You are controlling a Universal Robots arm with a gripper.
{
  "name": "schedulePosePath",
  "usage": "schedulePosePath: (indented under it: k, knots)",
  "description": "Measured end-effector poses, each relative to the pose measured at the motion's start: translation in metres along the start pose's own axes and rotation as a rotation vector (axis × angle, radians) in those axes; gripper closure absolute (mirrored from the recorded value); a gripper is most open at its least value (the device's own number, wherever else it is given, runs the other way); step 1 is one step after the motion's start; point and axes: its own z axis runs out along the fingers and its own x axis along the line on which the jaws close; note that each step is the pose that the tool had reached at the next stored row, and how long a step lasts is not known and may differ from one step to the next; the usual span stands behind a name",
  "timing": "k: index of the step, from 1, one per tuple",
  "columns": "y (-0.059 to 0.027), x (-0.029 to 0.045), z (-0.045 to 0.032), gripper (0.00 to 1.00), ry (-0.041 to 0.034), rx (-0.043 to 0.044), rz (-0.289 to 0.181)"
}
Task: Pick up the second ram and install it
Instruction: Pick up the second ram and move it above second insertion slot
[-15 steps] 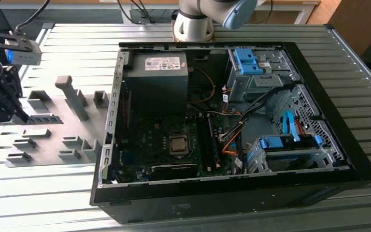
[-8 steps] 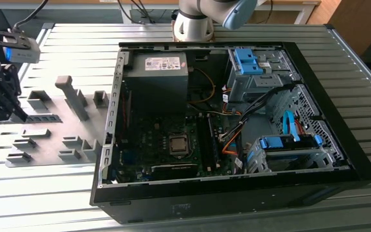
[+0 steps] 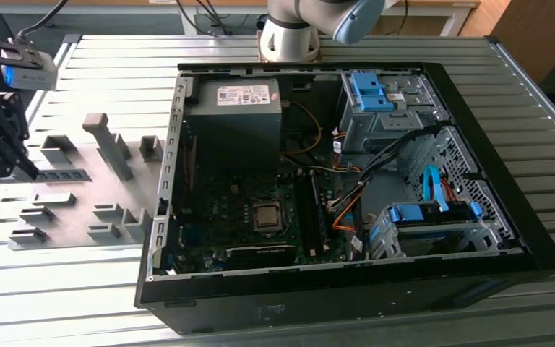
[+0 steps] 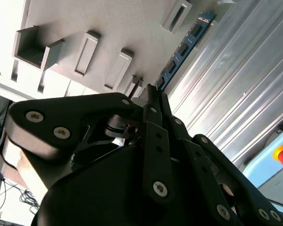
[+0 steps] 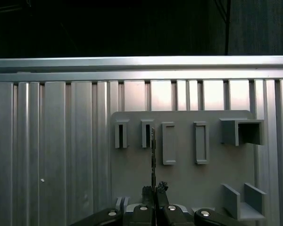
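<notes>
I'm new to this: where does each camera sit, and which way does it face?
Exterior view: off the arm, looking down at the open computer case and grey plate; shows the arm's base and hand.
First wrist view: at the wrist, looking along the hand at the second ram, edge-on, over the plate.
Second wrist view: at the wrist, angled past the hand onto the ram's chip face.
Shared: both wrist views show the hand shut on the ram; all three show the plate.

Ribbed metal table (image 3: 538,116); wooden furniture (image 3: 533,25) behind.
</notes>
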Motion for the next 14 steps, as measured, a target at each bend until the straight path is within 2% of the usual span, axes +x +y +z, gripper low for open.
schedulePosePath:
  k: [14]
  knots:
    - [0.0003,-0.0008,-0.0101,0.86,0.0037,0.0003,0.0]
